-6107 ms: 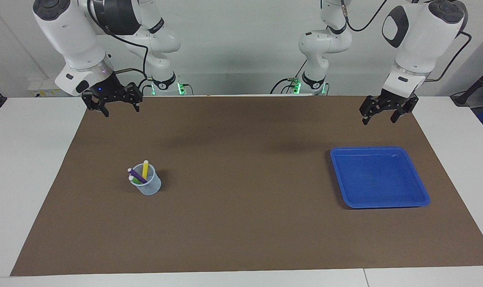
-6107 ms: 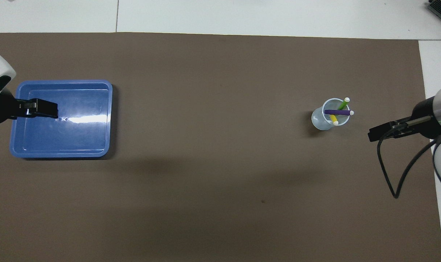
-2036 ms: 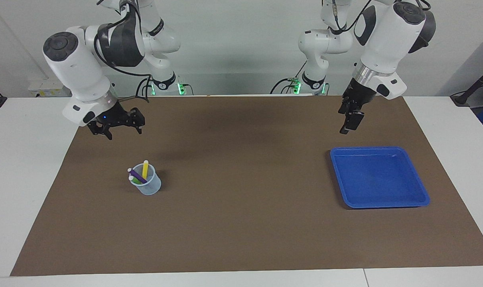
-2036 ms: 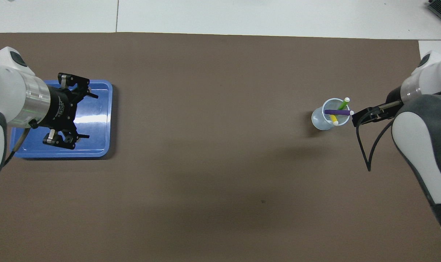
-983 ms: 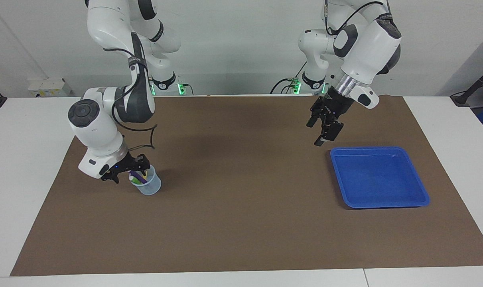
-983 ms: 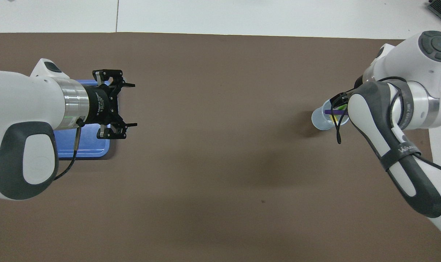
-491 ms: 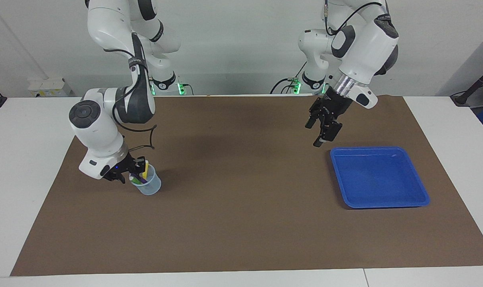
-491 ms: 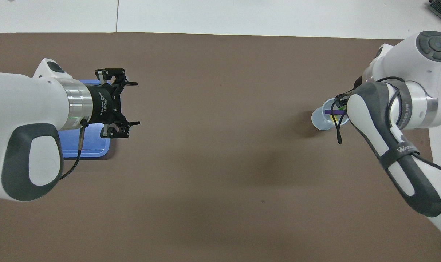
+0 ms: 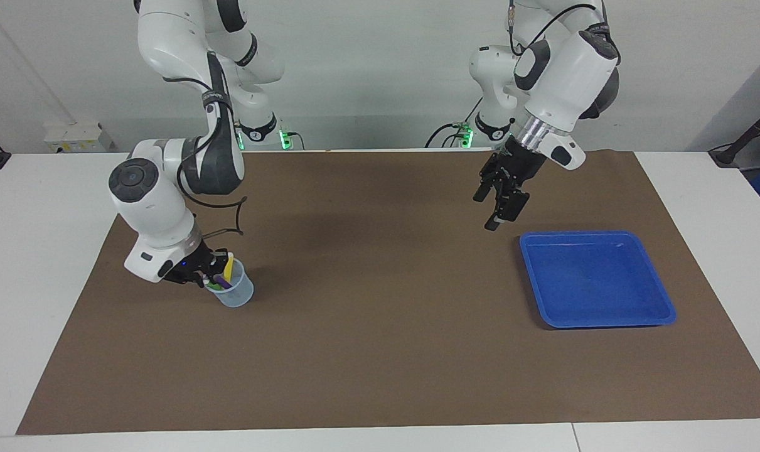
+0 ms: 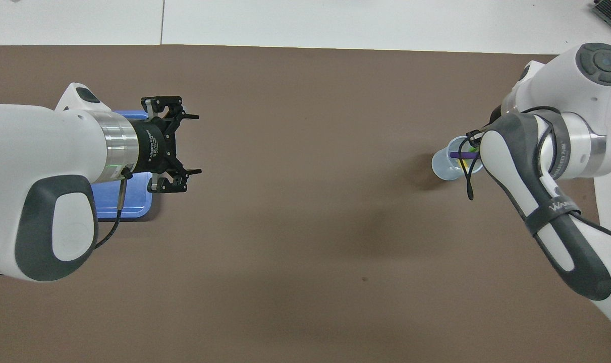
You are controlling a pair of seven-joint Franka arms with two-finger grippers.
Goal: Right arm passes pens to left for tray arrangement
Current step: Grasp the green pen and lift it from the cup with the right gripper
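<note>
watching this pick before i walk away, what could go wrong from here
The right gripper is down at the rim of the light plastic cup, so a sideways nudge could tip it. The pens lean crossed together, so lifting one may drag another out. The left gripper waits open over the mat beside the tray, so a loosely held pen could drop during the pass.

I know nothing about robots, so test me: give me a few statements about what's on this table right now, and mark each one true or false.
1. The pens stand in the cup. True.
2. The tray holds one pen. False: nothing lies in it.
3. The right gripper is down at the cup's rim. True.
4. The left gripper rests inside the tray. False: it hangs open in the air above the brown mat.
5. The cup lies tipped over. False: it stands upright.
</note>
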